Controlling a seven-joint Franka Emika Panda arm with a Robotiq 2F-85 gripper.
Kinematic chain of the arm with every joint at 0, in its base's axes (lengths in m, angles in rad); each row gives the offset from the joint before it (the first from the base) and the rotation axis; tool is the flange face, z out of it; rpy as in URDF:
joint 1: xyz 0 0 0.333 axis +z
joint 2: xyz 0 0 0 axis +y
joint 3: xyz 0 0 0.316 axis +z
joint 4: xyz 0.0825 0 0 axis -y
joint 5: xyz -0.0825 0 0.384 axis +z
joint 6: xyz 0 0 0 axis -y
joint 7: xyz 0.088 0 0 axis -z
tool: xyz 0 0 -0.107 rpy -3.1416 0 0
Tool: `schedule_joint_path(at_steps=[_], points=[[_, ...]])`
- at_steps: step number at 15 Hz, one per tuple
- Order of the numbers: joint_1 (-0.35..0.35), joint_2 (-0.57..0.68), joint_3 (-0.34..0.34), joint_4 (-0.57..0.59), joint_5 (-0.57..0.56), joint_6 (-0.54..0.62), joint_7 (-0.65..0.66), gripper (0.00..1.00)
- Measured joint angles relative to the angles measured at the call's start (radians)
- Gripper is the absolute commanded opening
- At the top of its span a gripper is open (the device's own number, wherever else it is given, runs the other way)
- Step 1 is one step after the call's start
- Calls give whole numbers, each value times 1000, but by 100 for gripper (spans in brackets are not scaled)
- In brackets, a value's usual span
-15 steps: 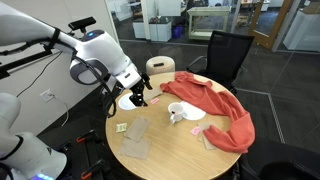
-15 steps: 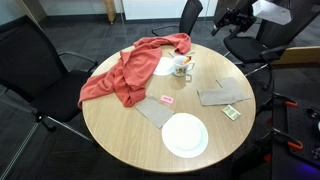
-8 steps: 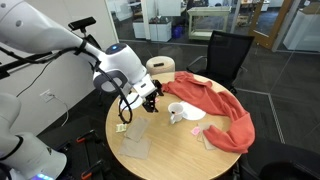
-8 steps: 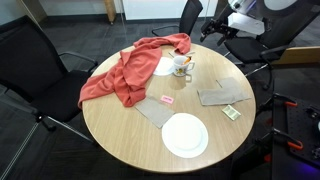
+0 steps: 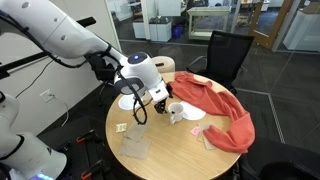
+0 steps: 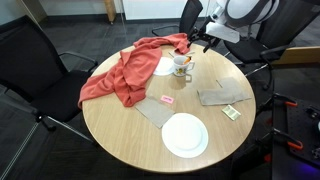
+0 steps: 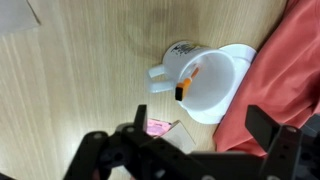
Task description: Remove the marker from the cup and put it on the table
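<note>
I had the gripper (image 7: 195,158) wide open, with nothing between its two fingers (image 7: 105,152). In the wrist view it hung above the cup (image 7: 210,88) and did not touch it.

The marker (image 7: 187,82) was inside the cup. It was orange with a dark end, and it leaned on the rim on the side by the handle. The cup stood up straight on the table (image 7: 70,70). The red cloth (image 7: 285,70) lay right by the cup on the side away from the handle, but I could not tell if the two touched. A little pink thing (image 7: 158,127) lay on the wood near the cup.

In an exterior view, a round white plate (image 6: 185,135) sat near the table edge, well apart from the cup. Two flat grey pieces lay on the table too, one (image 6: 223,95) by a small paper note (image 6: 232,112) and one (image 6: 153,111) beside the pink thing. The red cloth was big and bunched up, and part of it hung over the table edge
</note>
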Motion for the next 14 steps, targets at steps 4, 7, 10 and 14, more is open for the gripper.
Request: schedule_joint_path(at_steps=[4, 7, 10, 14], points=[[15, 72, -18, 63, 14, -2, -9, 100], [31, 111, -32, 94, 14, -11, -9, 100], [45, 136, -39, 119, 14, -24, -9, 100], [57, 159, -46, 147, 14, -50, -9, 100]])
